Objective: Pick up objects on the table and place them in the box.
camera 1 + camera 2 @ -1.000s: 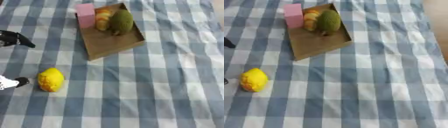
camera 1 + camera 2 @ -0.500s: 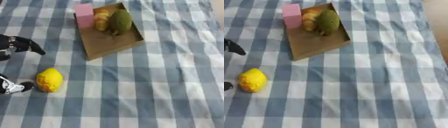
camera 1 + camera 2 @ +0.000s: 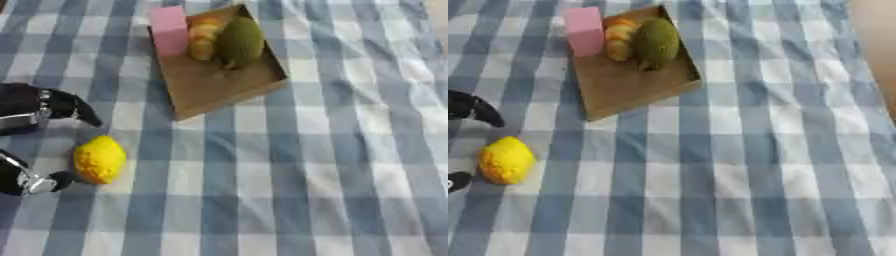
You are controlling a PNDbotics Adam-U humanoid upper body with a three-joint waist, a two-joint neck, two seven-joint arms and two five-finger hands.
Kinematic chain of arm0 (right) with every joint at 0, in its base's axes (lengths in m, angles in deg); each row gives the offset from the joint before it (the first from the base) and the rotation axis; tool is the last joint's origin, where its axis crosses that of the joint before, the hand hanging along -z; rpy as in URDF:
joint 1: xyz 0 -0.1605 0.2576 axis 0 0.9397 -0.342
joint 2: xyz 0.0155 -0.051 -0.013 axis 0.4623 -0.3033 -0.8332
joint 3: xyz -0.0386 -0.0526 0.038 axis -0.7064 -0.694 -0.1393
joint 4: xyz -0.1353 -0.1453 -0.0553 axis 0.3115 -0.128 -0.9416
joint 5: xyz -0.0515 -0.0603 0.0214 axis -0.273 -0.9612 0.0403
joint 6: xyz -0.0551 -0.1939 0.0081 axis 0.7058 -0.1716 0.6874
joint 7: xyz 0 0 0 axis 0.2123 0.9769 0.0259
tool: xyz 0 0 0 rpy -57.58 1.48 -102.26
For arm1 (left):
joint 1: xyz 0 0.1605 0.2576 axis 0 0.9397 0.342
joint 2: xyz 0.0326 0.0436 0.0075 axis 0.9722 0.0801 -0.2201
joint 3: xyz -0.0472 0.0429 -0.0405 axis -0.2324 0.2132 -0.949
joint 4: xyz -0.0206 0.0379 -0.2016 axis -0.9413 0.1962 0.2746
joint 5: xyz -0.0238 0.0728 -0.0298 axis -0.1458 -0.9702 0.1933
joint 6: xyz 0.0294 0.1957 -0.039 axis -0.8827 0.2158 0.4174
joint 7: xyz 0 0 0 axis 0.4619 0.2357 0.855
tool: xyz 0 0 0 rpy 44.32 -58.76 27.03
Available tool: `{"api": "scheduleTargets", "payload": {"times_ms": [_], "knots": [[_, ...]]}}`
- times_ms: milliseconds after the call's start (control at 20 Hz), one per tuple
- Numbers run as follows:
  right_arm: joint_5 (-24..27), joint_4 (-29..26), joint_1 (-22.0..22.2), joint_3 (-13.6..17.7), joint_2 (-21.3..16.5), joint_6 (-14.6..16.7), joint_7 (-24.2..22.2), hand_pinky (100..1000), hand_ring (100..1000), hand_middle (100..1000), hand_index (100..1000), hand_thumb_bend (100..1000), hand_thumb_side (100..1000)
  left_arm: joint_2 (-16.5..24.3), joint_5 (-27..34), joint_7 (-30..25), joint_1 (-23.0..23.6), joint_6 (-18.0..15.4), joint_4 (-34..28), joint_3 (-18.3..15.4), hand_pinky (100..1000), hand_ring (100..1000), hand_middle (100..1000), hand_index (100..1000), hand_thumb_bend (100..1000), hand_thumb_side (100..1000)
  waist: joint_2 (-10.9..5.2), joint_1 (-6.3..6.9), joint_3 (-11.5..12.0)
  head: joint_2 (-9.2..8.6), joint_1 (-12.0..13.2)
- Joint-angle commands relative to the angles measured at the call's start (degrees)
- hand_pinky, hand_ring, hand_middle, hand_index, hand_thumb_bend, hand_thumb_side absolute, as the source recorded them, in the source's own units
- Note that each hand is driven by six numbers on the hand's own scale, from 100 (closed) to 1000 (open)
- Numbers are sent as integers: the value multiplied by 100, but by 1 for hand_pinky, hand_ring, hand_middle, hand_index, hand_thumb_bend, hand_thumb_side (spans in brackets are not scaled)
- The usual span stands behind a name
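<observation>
A yellow lemon (image 3: 99,159) lies on the checked cloth at the left. My left hand (image 3: 35,107) reaches in from the left edge and is open. Its black fingers (image 3: 80,111) hang just above and behind the lemon, and its thumb (image 3: 39,182) sits close by the lemon's lower left side. I cannot tell whether the thumb touches it. The brown cardboard box (image 3: 219,85) stands at the top centre, holding a pink block (image 3: 169,30), an orange-yellow item (image 3: 203,37) and a green fruit (image 3: 239,42). My right hand shows in neither view.
A blue and white checked cloth (image 3: 332,165) covers the whole table, with some wrinkles at the far right. The front half of the box floor is bare. At the top right a strip of the table edge (image 3: 877,30) shows.
My left hand has come in further from the left and lowered towards the lemon, so its fingers and thumb now flank it. The lemon and box have not moved.
</observation>
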Motion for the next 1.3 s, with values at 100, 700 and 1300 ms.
{"api": "scheduleTargets", "payload": {"times_ms": [100, 700, 1300], "knots": [[32, -86, -83, 24, -66, -21, 38, 686, 691, 747, 835, 100, 422, 110, -20, -164, -49, 1, -86, 9, 953, 892, 834, 897, 346, 235, -112, 16, -8, 12, 19], [65, -86, -80, -1, -2, -25, 40, 684, 687, 745, 829, 100, 422, -41, -755, 44, -133, 142, -86, 259, 921, 862, 804, 876, 231, 210, -82, 2, -37, -5, 34], [98, -86, -53, 25, 20, -56, 117, 683, 686, 745, 830, 100, 420, -201, -633, 847, -336, 138, -86, -73, 745, 601, 451, 513, 100, 260, -102, 18, -31, 28, -8]]}}
